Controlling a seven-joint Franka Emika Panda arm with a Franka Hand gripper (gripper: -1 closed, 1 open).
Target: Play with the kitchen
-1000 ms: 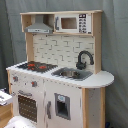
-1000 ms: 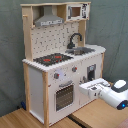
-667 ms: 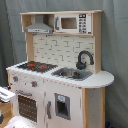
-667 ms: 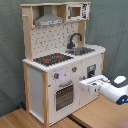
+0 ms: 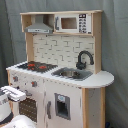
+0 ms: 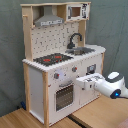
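Note:
The kitchen [image 5: 65, 65] is a tall white and light-wood toy with a black-red hob [image 5: 37, 66], a black faucet [image 5: 84, 59] over the sink [image 5: 72, 74], a grey hood [image 5: 39, 27] and a toy microwave [image 5: 72, 23]. In the second exterior view the kitchen [image 6: 47, 75] stands left of centre. My white arm reaches in from the second exterior view's right. My gripper [image 6: 80, 84] is level with the front panel, just right of the windowed oven door [image 6: 64, 95] and below the knobs [image 6: 74, 69]. In the first exterior view the gripper [image 5: 12, 92] shows at the lower left, in front of the oven.
A grey curtain [image 5: 115, 50] hangs behind the kitchen. The toy stands on a wooden surface [image 6: 95, 112] that has a dark seam running across it. The back wall above the hob is white with a grey tile pattern.
My arm has moved toward the kitchen's front, leftward in the second exterior view. The gripper now reaches the panel beside the oven door and has come further into the first exterior view.

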